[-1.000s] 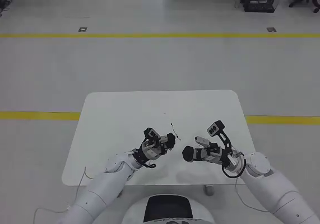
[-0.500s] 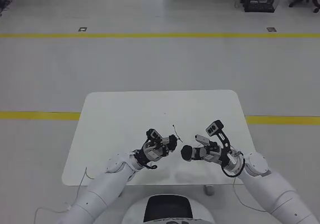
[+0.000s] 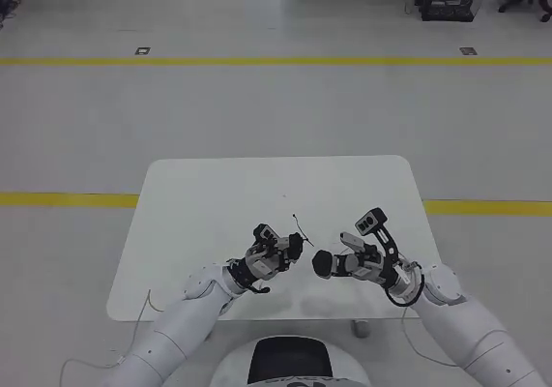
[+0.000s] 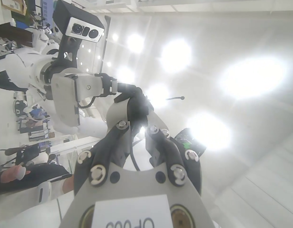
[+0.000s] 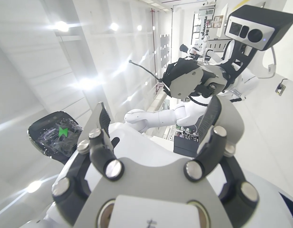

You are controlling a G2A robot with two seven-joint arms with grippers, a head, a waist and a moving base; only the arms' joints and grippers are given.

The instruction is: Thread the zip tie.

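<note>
Judging by the unlooped zip tie [image 3: 301, 228], threading is not yet done: the left gripper [image 3: 293, 248] pinches it above the table [image 3: 208, 193] near its front edge, the right gripper [image 3: 322, 263] close by, wide open and empty.

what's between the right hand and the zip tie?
Nothing. The top view shows an open gap over bare table between the right hand and the zip tie, which the left hand holds.
</note>
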